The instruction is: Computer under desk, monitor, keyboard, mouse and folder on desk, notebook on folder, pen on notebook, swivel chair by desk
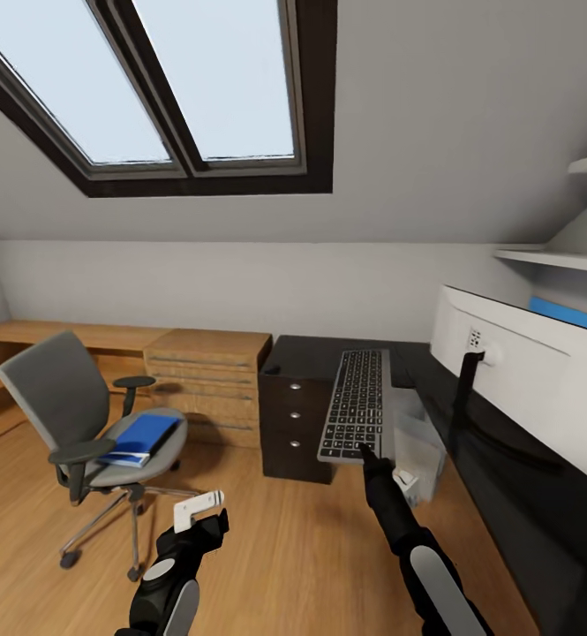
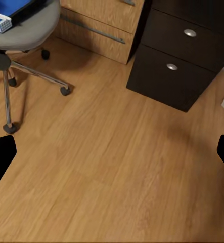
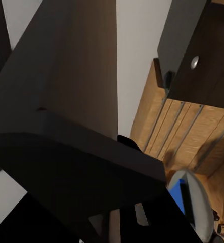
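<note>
- Head view: my right gripper [image 1: 364, 452] clamps the near end of the keyboard [image 1: 357, 402], held tilted in the air above the desk [image 1: 328, 353] edge. The monitor [image 1: 540, 371] stands on the desk. The folder [image 1: 141, 437] lies on the swivel chair [image 1: 81, 415], left of the desk.
- Left wrist view: my left gripper's [image 2: 112, 152] fingers are spread wide over bare floor [image 2: 112, 177].
- Right wrist view: the keyboard's dark underside [image 3: 66, 126] sits close up.

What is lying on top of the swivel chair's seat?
The blue folder lies on the swivel chair seat, with something thin on it, too unclear to name. The seat beneath the folder is covered.
</note>
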Controlling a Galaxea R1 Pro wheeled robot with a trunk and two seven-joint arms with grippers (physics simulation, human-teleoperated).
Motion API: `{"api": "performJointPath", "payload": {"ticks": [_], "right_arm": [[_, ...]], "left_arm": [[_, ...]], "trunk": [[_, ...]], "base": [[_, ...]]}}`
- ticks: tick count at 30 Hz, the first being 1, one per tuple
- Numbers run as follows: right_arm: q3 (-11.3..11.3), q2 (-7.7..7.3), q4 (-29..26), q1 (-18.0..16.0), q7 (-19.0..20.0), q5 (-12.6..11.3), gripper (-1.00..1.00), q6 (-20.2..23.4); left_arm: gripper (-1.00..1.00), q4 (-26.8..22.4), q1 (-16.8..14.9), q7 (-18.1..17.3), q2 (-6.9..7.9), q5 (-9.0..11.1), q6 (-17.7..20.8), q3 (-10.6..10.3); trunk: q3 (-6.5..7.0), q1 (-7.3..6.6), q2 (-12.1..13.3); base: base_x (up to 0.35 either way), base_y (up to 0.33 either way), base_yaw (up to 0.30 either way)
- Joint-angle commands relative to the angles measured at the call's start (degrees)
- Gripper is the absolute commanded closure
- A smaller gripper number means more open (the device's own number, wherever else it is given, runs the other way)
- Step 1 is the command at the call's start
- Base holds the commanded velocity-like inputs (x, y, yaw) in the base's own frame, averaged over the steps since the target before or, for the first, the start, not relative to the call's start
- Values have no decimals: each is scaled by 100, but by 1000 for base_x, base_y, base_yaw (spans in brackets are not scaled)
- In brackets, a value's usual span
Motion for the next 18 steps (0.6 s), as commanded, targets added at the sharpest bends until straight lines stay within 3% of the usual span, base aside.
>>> {"api": "performJointPath", "payload": {"ticks": [1, 10, 13, 18], "right_arm": [[8, -3, 0, -5, 37, -66, 100, -37], [-76, -32, 183, -11, -62, -107, 100, 12], [-279, -47, 219, -19, -222, -118, 100, 227], [-809, -63, 426, -37, -272, -292, 100, 1107]], "left_arm": [[-100, -6, -3, 55, 2, 60, 10, -10], [-100, 2, -4, 50, 2, 60, 10, -16], [-100, 2, -1, 52, 2, 60, 10, -17], [-100, 2, -1, 56, 2, 60, 10, -18]], "trunk": [[-7, 4, -4], [-7, 4, -4], [-7, 4, -4], [-7, 4, -4]], "base": [[331, 127, 0], [331, 126, 0], [331, 124, 0], [331, 122, 0]]}}
